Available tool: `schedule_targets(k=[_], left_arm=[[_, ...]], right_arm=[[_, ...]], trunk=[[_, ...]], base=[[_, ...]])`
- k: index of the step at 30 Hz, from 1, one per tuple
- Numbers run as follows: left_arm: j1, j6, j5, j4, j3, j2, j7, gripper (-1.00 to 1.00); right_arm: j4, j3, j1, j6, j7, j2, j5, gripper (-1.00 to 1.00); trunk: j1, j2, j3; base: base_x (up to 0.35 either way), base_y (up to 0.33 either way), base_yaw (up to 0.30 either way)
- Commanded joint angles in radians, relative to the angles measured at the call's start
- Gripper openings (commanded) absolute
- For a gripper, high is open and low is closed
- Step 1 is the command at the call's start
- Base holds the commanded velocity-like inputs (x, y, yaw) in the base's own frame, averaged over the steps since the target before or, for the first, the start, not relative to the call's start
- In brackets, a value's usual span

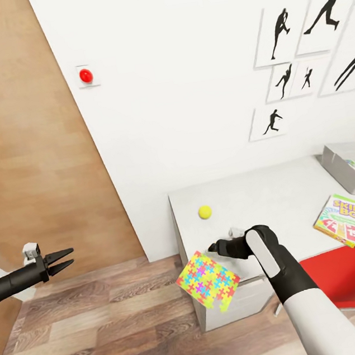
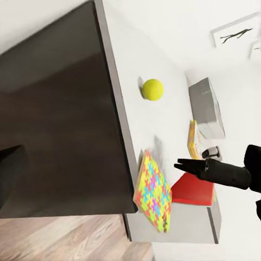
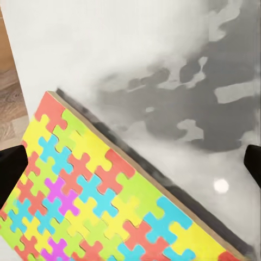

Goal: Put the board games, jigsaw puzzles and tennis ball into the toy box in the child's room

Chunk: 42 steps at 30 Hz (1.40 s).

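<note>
One jigsaw puzzle (image 1: pixel 208 281) hangs tilted off the near corner of the table (image 1: pixel 276 197), part of it over the floor. The right gripper (image 1: pixel 214 247) sits just above it, jaws spread and apparently holding nothing, though contact is hard to judge. On the tabletop lie the tennis ball (image 1: pixel 205 212), the Skip-Bo game (image 1: pixel 342 219) and the toy box (image 1: pixel 351 167). Well off to the side, the left gripper (image 1: pixel 67 258) hangs over the floor, jaws slightly parted and empty.

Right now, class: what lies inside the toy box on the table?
The toy box holds a flat printed item, partly visible over the rim; anything beneath it is hidden by the wall.
</note>
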State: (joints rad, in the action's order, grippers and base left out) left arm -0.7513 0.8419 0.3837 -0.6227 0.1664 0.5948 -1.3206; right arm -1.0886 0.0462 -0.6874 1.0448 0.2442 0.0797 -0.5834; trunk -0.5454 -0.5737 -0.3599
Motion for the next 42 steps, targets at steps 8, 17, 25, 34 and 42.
schedule_targets(k=[8,17,25,34,42], left_arm=[[0.000,0.009,0.003,0.000,0.000,0.000,-0.002,1.00],[0.000,0.008,0.003,0.000,-0.001,0.000,0.000,1.00],[0.000,0.008,0.003,0.000,-0.001,-0.002,0.004,1.00],[0.000,-0.017,-0.001,0.000,-0.026,-0.012,0.012,1.00],[0.000,-0.035,-0.001,0.035,-0.040,-0.050,0.031,1.00]], right_arm=[[-0.038,0.000,0.008,0.002,0.007,0.000,-0.014,1.00],[-0.379,-0.005,0.088,0.002,-0.159,-0.074,-0.020,1.00],[-0.458,-0.122,0.235,-0.010,-0.498,-0.121,-0.021,1.00],[-0.462,-0.233,0.377,-0.178,-0.921,-0.126,-0.010,1.00],[-0.464,-0.239,0.386,-0.194,-0.991,-0.126,-0.007,1.00]], trunk=[[0.000,-0.001,0.010],[0.000,-0.001,0.023],[0.000,-0.001,0.034],[0.000,-0.001,0.046],[0.000,-0.001,0.058]], base=[[0.000,0.000,-0.164],[0.000,0.000,-0.164],[0.000,0.000,-0.164],[0.000,0.000,-0.163],[0.000,0.000,-0.151]])
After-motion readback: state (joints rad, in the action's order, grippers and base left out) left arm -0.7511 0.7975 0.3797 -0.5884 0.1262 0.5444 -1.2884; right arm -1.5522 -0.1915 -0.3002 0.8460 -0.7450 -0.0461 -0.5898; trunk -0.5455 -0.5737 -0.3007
